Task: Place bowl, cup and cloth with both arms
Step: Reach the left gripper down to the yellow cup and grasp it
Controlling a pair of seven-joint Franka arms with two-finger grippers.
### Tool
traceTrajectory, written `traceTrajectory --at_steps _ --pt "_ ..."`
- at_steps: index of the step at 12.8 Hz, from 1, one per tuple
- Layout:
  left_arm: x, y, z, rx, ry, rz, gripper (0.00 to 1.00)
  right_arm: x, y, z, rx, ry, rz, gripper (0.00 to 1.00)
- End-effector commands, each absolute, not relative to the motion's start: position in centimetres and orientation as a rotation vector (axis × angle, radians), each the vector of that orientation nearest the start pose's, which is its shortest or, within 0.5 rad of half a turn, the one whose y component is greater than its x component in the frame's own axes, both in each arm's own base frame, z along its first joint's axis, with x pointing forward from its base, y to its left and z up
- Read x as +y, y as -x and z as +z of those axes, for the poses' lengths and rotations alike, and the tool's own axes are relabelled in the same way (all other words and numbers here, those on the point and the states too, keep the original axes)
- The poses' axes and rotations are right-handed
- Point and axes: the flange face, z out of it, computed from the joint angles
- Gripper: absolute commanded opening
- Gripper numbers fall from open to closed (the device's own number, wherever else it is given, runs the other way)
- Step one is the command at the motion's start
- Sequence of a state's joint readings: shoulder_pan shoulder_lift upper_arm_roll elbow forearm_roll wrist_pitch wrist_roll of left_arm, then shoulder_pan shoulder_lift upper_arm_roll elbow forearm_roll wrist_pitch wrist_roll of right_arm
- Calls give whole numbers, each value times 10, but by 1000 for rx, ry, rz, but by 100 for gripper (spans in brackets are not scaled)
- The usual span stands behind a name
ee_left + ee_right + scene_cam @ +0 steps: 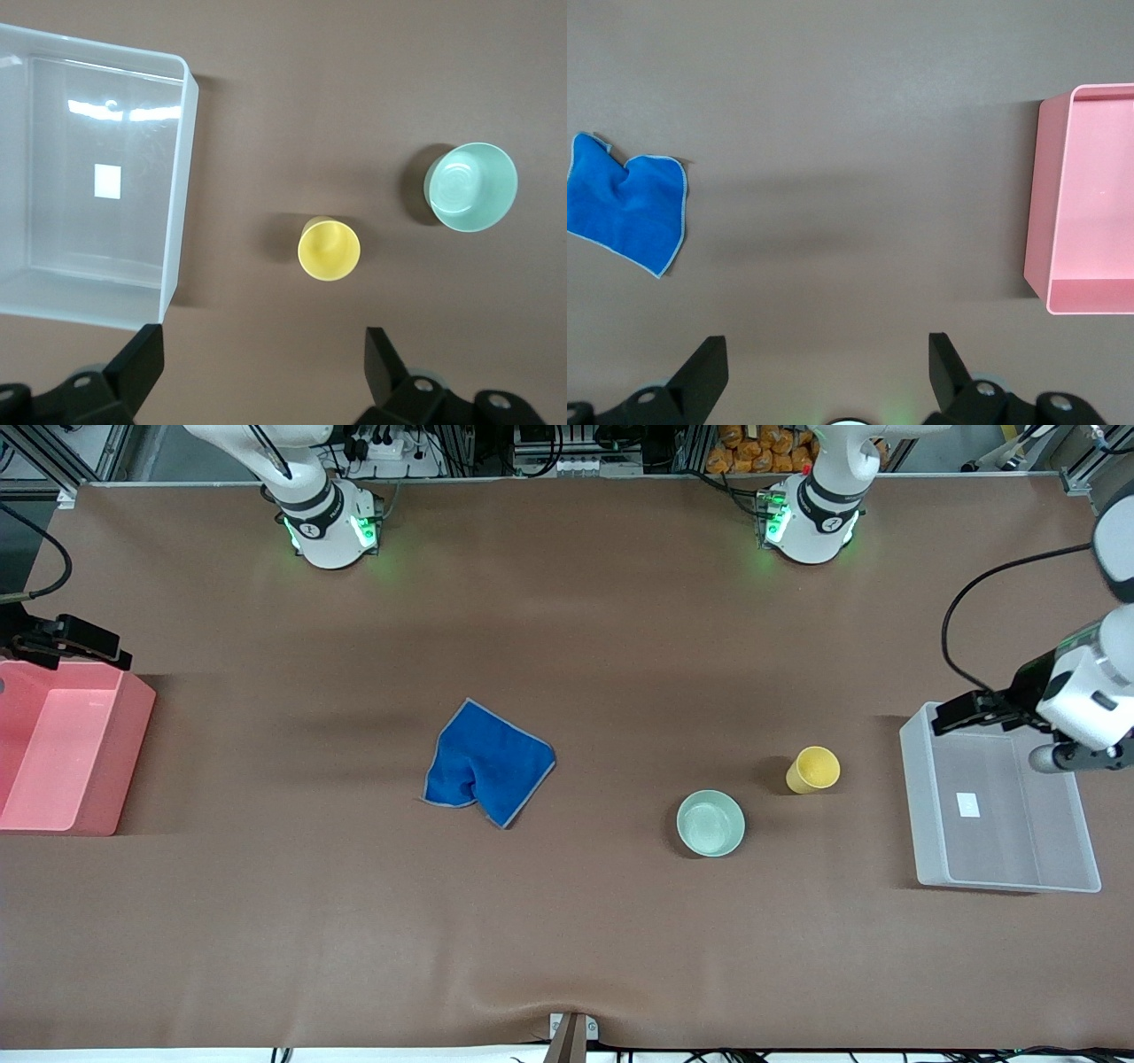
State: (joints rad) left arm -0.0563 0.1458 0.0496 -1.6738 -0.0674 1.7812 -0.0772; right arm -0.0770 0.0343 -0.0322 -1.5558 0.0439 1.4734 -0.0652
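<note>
On the brown surface (567, 921) the cloth (487, 763) lies mid-table, the bowl (710, 823) nearer the front camera than the cup (812, 770) beside it. All the views show jaws: left gripper (263, 367) apart over the clear bin (927, 815), right gripper (828, 372) apart beside the pink bin (133, 762).

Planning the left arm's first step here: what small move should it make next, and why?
Probably lower the open left gripper toward the cup: it stands upright on the table beside the clear bin, nearer that gripper than the bowl, and nothing is held yet.
</note>
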Motion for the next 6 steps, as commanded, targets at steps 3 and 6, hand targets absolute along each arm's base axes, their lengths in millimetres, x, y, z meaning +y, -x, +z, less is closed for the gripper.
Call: traceTrajectory --at_steps 3,6 --pt "-30 -588 441 -171 3210 7 100 -57 -545 609 78 3086 174 100" --pt "-31 -575 384 -176 3204 -70 100 -57 -545 609 78 3085 174 100"
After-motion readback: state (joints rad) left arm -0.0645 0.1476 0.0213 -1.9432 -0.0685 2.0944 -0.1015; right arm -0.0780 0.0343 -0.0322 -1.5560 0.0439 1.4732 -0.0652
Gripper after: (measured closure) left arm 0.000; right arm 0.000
